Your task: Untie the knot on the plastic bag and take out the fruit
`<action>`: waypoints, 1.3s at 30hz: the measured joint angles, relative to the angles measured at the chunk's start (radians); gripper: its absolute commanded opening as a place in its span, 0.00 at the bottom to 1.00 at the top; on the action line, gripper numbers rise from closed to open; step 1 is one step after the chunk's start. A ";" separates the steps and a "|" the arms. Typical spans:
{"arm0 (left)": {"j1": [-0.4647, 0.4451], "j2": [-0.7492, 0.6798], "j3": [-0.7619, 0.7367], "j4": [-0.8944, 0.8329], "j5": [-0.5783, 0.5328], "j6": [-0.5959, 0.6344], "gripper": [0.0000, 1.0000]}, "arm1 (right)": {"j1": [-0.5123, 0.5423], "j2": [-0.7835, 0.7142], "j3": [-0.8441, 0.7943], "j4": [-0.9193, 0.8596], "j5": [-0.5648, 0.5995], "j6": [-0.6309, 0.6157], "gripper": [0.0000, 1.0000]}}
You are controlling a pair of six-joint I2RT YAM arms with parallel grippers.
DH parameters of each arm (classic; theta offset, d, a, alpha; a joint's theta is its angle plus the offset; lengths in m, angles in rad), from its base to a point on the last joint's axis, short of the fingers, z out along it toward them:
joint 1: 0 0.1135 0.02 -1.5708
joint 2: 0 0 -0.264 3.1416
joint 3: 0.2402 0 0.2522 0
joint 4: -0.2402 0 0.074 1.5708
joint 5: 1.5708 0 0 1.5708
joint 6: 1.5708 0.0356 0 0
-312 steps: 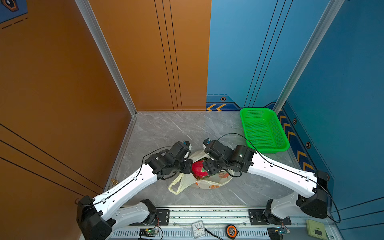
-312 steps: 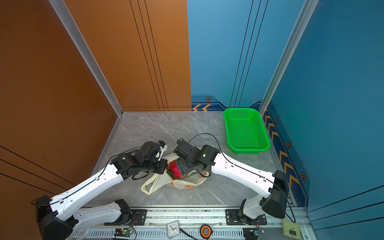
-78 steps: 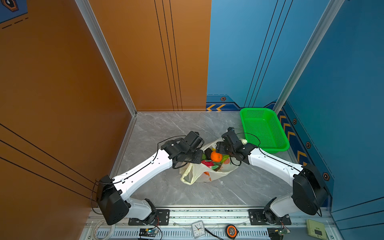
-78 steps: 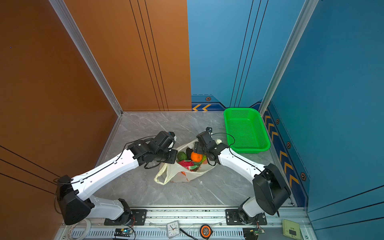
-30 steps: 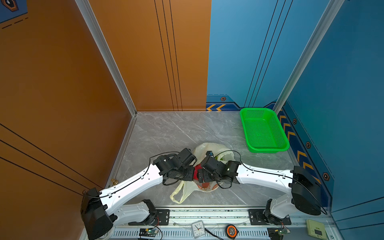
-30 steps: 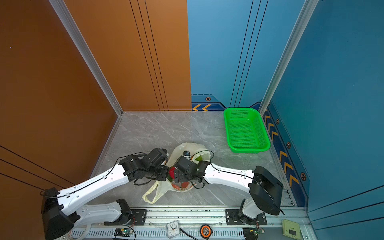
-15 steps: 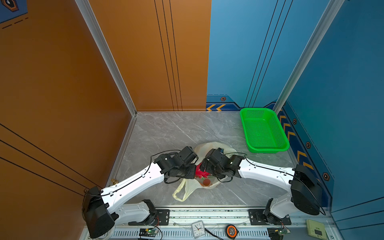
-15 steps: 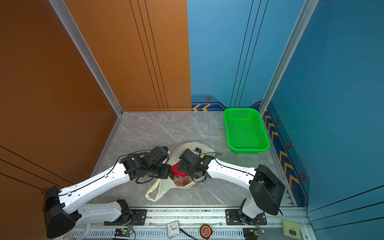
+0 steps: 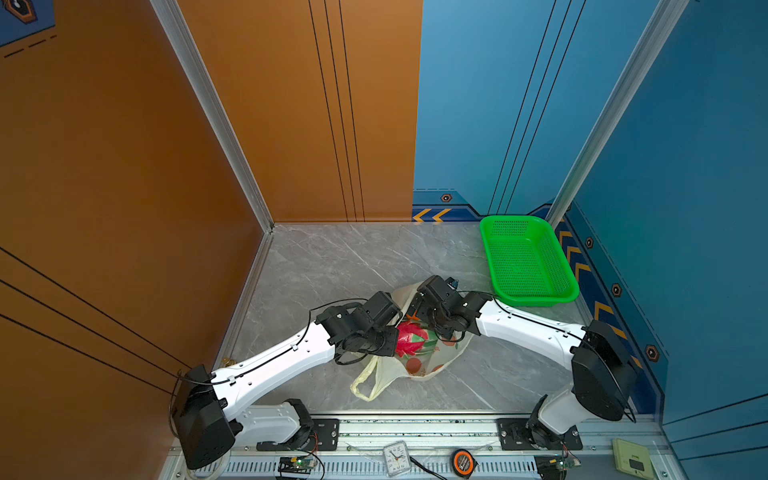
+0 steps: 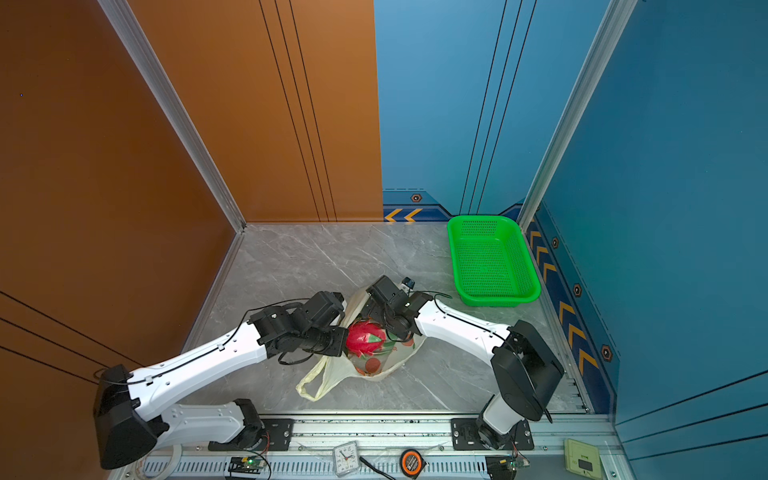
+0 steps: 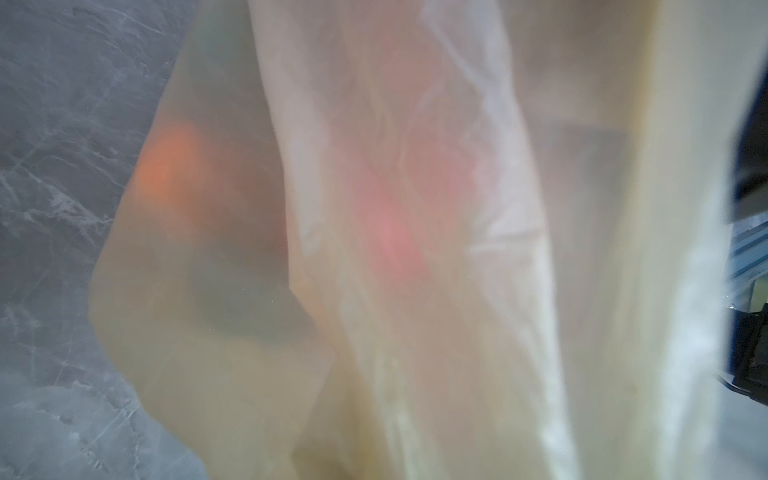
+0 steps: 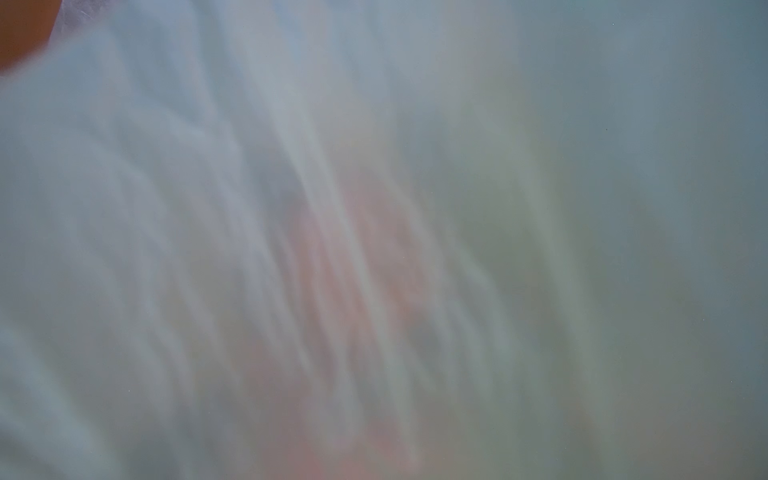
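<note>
In both top views the plastic bag (image 9: 419, 368) lies on the table (image 9: 332, 266) between the arms. Its mouth is open with a pink-red dragon fruit (image 9: 409, 338) on top, and one handle loop (image 9: 365, 386) trails loose. The left gripper (image 9: 390, 340) is pressed together at the bag's left edge and the right gripper (image 9: 430, 322) is spread wide at its far side; both are hidden under their wrists, so I cannot tell if the left one has a hold. Only the left wrist view shows an orange patch (image 11: 166, 166) through the film, while the right wrist view gives a pinkish blur through smeared plastic.
</note>
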 measured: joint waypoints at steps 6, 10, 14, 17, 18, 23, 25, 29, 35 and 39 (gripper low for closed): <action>-0.001 0.000 0.000 0.006 0.000 0.000 0.00 | 0.048 -0.007 -0.003 -0.053 -0.014 0.029 1.00; -0.004 0.000 0.000 0.007 0.001 0.000 0.00 | 0.088 -0.051 -0.037 -0.082 -0.026 0.097 1.00; -0.004 0.000 0.000 0.013 0.002 0.000 0.00 | 0.095 -0.072 -0.041 -0.104 -0.025 0.191 1.00; -0.005 0.000 0.000 0.014 0.002 0.000 0.00 | 0.093 -0.072 -0.043 -0.102 -0.024 0.257 1.00; -0.005 0.000 0.000 0.014 0.002 0.000 0.00 | 0.093 -0.072 -0.043 -0.101 -0.024 0.278 1.00; -0.005 0.000 0.000 0.014 0.002 0.000 0.00 | 0.092 -0.058 -0.043 -0.080 -0.021 0.397 1.00; -0.008 0.000 0.000 0.014 0.001 0.000 0.00 | 0.092 -0.053 -0.044 -0.072 -0.015 0.442 1.00; -0.015 0.000 0.000 0.014 0.001 -0.001 0.00 | 0.092 -0.039 -0.056 -0.038 -0.005 0.525 1.00; -0.018 0.000 0.000 0.015 0.001 -0.004 0.00 | 0.097 0.021 -0.071 0.015 -0.006 0.615 1.00; -0.018 0.000 0.000 0.018 0.001 -0.005 0.00 | 0.101 0.077 -0.071 0.061 -0.007 0.652 1.00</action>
